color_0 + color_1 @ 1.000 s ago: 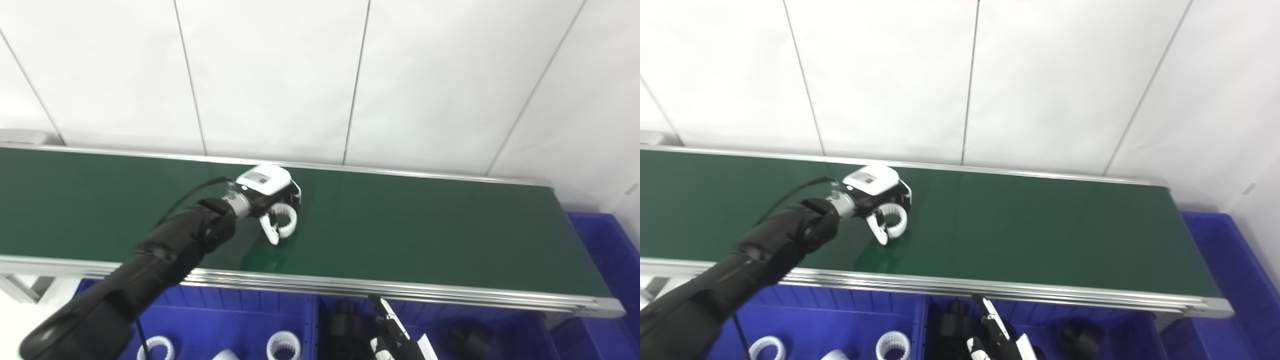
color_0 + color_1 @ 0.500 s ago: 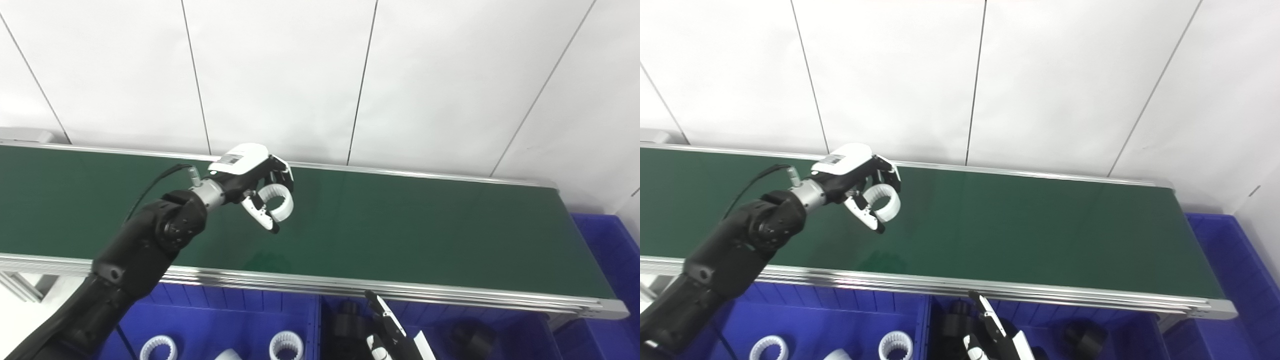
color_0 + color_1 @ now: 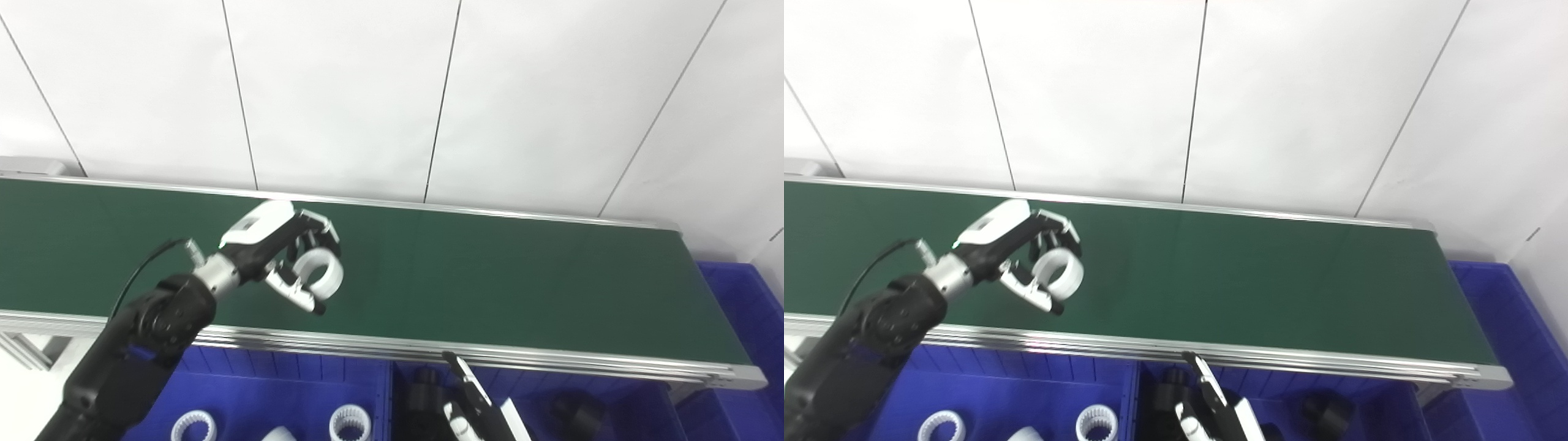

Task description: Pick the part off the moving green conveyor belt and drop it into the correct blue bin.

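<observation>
My left hand is shut on a white ring-shaped part and holds it in the air above the near side of the green conveyor belt. It also shows in the right eye view. Below the belt's front rail a blue bin on the left holds white rings, and a blue bin on the right holds black parts. My right hand is low at the bottom edge, over the black-parts bin, fingers extended and apart.
A silver rail runs along the belt's front edge. White wall panels stand behind the belt. Another blue bin sits past the belt's right end.
My left hand lifted the white ring off the belt, then drew it back toward me and left, nearer the front rail. The right hand has hardly moved.
</observation>
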### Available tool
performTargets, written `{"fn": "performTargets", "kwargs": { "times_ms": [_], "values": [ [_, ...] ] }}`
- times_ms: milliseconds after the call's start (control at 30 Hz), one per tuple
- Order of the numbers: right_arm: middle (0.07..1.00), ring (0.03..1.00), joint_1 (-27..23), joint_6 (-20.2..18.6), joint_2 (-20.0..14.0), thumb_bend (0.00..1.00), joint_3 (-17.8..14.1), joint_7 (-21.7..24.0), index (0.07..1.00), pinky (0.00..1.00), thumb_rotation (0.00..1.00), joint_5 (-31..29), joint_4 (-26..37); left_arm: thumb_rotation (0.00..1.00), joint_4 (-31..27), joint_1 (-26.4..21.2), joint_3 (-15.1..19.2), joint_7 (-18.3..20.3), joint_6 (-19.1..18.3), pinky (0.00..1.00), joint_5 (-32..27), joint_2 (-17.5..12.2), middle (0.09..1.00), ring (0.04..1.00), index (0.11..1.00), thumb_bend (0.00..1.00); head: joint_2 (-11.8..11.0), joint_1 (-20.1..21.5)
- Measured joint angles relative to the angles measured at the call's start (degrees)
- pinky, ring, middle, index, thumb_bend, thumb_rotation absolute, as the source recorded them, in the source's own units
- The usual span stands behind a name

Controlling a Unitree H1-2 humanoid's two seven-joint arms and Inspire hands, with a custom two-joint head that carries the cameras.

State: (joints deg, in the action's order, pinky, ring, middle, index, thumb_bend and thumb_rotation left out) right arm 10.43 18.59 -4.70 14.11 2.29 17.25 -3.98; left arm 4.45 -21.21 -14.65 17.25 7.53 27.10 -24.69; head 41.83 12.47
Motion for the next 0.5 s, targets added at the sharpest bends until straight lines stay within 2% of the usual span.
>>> {"fn": "performTargets", "kwargs": {
  "times_ms": [33,100,267,333,500],
  "values": [
    [0.977,0.968,-0.20,-0.05,0.06,0.33,-0.04,0.00,0.961,0.95,0.99,-0.01,0.02,0.00,0.03,0.44,0.02,0.27,0.00,0.32,-0.78,0.07,0.511,0.445,0.469,0.50,0.01,0.01],
    [0.977,0.968,-0.74,-0.32,0.29,0.32,-0.03,0.01,0.961,0.95,0.99,-0.01,0.02,0.00,0.16,1.30,0.30,1.06,0.12,0.30,-2.69,0.18,0.511,0.440,0.472,0.50,1.41,2.72],
    [0.984,0.974,-1.91,-2.58,0.78,0.34,-0.01,0.11,0.966,0.99,0.97,0.01,0.10,0.00,2.49,3.85,0.41,1.37,1.82,0.32,-6.97,1.94,0.505,0.444,0.474,0.50,1.76,3.08],
    [0.985,0.973,-1.81,-2.78,0.83,0.34,-0.01,0.33,0.966,0.98,0.98,-0.04,0.17,0.00,3.52,6.42,0.15,1.40,2.29,0.40,-7.64,2.82,0.509,0.460,0.475,0.48,1.68,2.91],
    [0.979,0.968,-1.84,-3.10,0.79,0.34,-0.05,0.52,0.966,0.95,0.99,-0.14,0.38,0.00,5.75,9.45,0.17,1.27,3.01,0.41,-8.14,4.12,0.512,0.468,0.460,0.48,1.50,2.91]
  ]
}}
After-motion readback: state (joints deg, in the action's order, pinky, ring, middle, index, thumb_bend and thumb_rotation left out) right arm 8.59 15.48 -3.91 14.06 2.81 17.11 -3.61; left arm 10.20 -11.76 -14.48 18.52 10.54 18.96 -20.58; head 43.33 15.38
